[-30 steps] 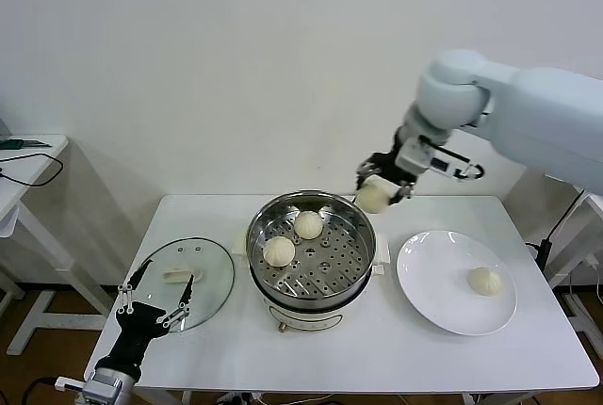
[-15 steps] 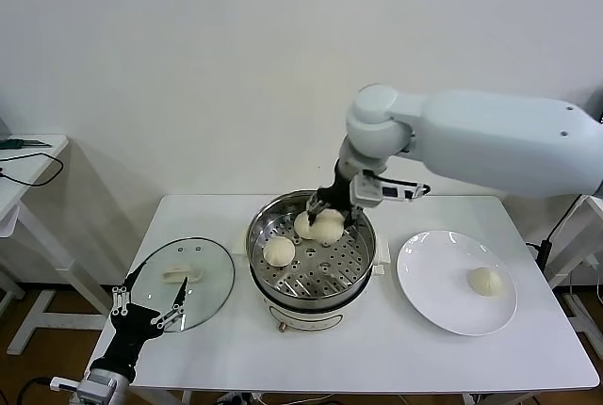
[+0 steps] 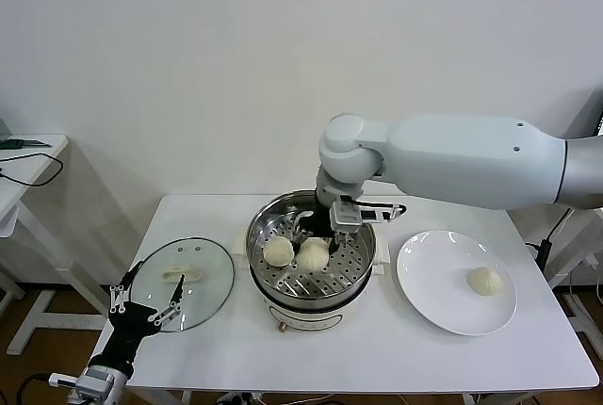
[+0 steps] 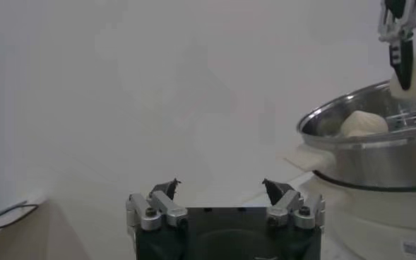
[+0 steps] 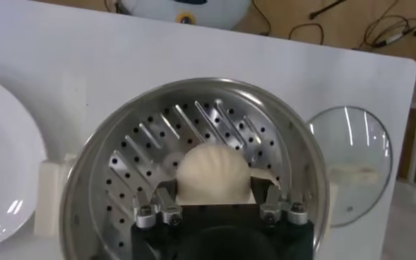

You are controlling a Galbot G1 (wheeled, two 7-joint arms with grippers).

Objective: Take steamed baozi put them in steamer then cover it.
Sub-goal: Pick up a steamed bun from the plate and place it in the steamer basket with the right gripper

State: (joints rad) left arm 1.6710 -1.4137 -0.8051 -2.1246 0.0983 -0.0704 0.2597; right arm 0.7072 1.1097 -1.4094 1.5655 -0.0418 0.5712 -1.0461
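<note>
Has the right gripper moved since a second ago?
Yes. The right gripper, shut on a baozi, has swung from beyond the steamer's far right rim, toward the plate, to above its perforated tray.

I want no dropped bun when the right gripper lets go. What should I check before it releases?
1. Right gripper shut on the held baozi: ok.
2. Held baozi over the steamer tray: ok.
3. Baozi resting on the tray: cannot tell.
4. Clear of the neighbouring baozi: cannot tell.
5. Cover off, on the table: ok.
6. Left gripper open, away from the pot: ok.
</note>
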